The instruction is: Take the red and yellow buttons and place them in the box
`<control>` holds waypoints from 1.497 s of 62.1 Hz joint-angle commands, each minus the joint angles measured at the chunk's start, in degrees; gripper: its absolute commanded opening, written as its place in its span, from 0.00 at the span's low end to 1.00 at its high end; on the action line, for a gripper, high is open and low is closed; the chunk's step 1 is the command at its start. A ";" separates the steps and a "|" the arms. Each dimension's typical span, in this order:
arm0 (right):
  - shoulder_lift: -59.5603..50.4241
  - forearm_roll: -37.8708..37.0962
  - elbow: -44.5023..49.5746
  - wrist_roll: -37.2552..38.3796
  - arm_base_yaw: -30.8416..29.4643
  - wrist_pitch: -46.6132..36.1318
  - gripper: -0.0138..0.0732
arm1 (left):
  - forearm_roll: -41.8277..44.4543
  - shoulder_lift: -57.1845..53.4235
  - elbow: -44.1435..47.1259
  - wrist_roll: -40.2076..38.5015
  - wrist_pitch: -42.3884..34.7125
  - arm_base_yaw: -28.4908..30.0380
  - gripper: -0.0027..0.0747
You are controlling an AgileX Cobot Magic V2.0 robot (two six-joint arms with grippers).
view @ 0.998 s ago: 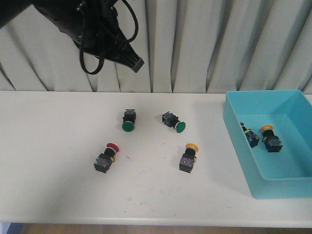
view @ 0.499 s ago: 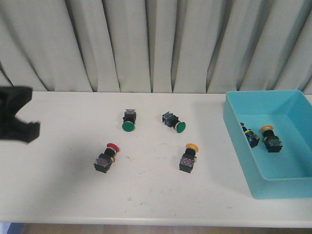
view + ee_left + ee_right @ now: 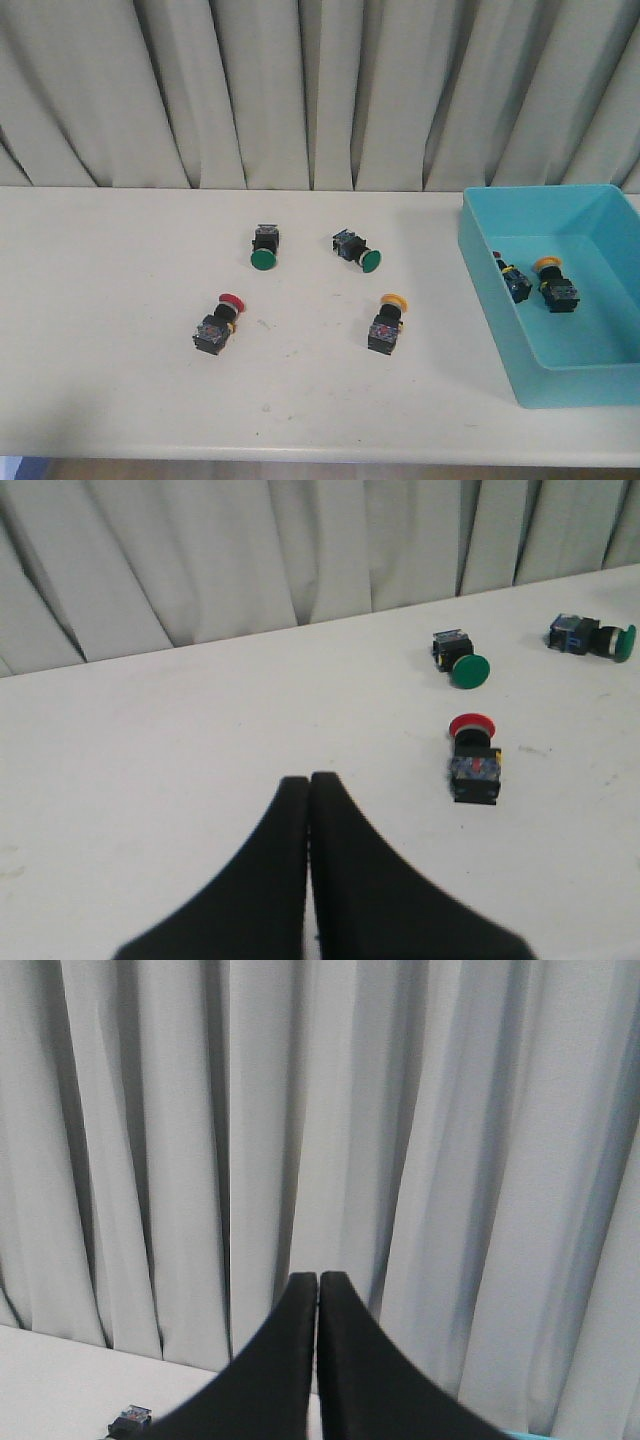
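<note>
Left gripper (image 3: 309,780): fingers pressed together, nothing held, above bench (image 3: 100,330) near left side. Right gripper (image 3: 318,1278): fingers closed tight, empty, raised toward curtain (image 3: 320,90).

Red button (image 3: 219,323) mid-bench, left of centre, cap toward back edge. Yellow button (image 3: 386,322) right of it, nearer box (image 3: 500,320), cap toward back edge. Two green buttons (image 3: 263,246) and (image 3: 356,250) farther back, side by side, apart.

Box at right edge, holds yellow-capped button (image 3: 554,282) and second switch (image 3: 513,279) just beside it against left wall; cap colour unclear.

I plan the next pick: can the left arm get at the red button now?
Probably yes: the red button lies on open table, nothing around it. The left pincer is shut, so it must open first.
</note>
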 commanded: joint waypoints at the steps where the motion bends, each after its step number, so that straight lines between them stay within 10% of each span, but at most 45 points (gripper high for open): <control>1: 0.63 0.95 -1.37 -0.15 0.06 -3.38 0.15 | 0.28 -4.36 2.89 -0.59 -7.37 2.07 0.04; 21: 0.63 0.95 -1.37 -0.15 0.06 -3.38 0.15 | 0.08 -21.28 13.38 -1.01 -9.64 7.16 0.04; 93: 0.63 0.95 -1.37 -0.15 0.06 -3.55 0.15 | -10.43 -20.91 13.34 9.04 -7.90 8.41 0.04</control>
